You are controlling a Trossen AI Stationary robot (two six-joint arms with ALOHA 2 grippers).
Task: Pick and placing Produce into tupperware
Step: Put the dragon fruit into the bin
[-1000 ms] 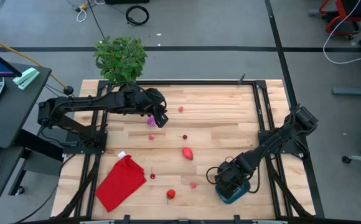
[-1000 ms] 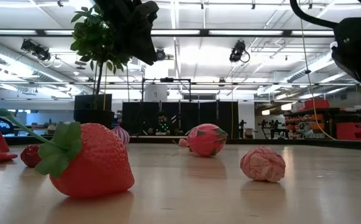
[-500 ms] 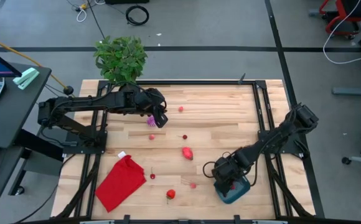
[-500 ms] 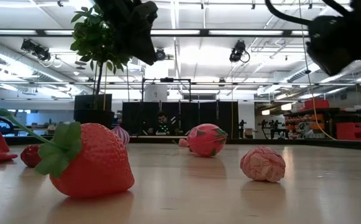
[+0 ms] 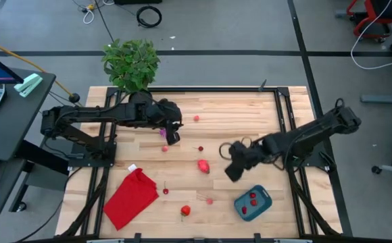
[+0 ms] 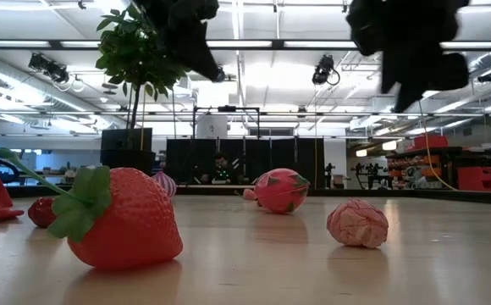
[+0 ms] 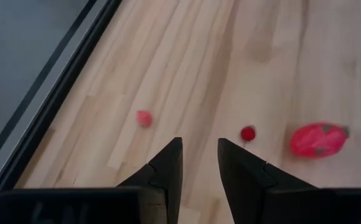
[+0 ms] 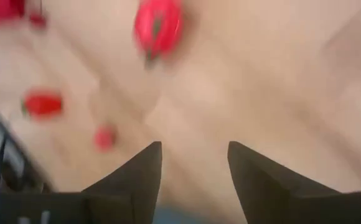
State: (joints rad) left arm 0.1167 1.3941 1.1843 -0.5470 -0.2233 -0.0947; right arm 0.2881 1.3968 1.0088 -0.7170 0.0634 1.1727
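- Pale wooden plank table (image 5: 236,115) seen from straight above, framed by dark rails, with two dark robot arms reaching in from either side.
- Small teal-blue rectangular plastic tub with rounded corners (image 5: 252,203) near the table's front right, apart from both arms; three small red toy fruits (image 5: 253,198) inside it.
- Right gripper (image 5: 231,170) raised above the table, between the tub and the table's middle, close to a larger pinkish-red toy fruit (image 5: 203,165); fingers parted with nothing between them in its wrist view.
- Left gripper (image 5: 172,137) over the back left of the table, beside a small purple toy vegetable (image 5: 163,133); fingers slightly parted and empty in its wrist view.
- Loose produce on the wood: a small pink piece (image 5: 197,118) near the back, a tiny red cherry-like piece (image 5: 200,148) mid-table, a small pink piece (image 5: 165,148) just in front of the left gripper.
- Nearer the front: a red strawberry with a green leafy top (image 5: 185,210), a wrinkled pink piece (image 5: 209,200), and a small red piece (image 5: 165,191) touching or just beside the cloth.
- Flat red cloth (image 5: 130,198) at front left; green potted plant (image 5: 131,63) at the back left corner.
- Judged an early stage: three pieces packed, about eight left scattered, neither gripper holding anything.
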